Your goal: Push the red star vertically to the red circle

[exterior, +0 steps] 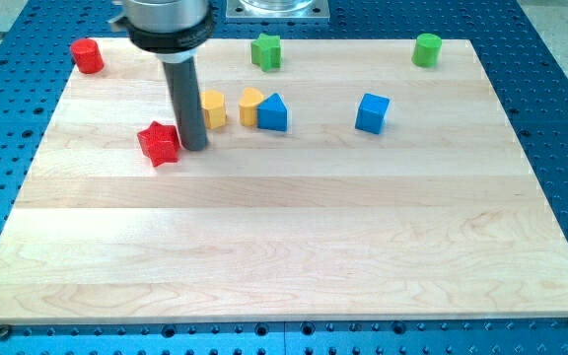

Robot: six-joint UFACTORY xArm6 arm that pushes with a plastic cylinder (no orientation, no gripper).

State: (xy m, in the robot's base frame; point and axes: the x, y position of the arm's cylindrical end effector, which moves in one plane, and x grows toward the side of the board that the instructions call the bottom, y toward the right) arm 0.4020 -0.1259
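Observation:
The red star (159, 144) lies on the wooden board at the view's upper left. The red circle (87, 55), a short cylinder, stands near the board's top left corner, up and left of the star. My tip (194, 147) is at the star's right side, touching or almost touching it. The rod rises from there to the arm's dark head at the view's top.
A yellow block (213, 108) stands just right of the rod. A second yellow block (250, 105) touches a blue triangular block (273, 112). A blue cube (372, 113) lies further right. A green star (266, 51) and a green cylinder (426, 49) stand along the top edge.

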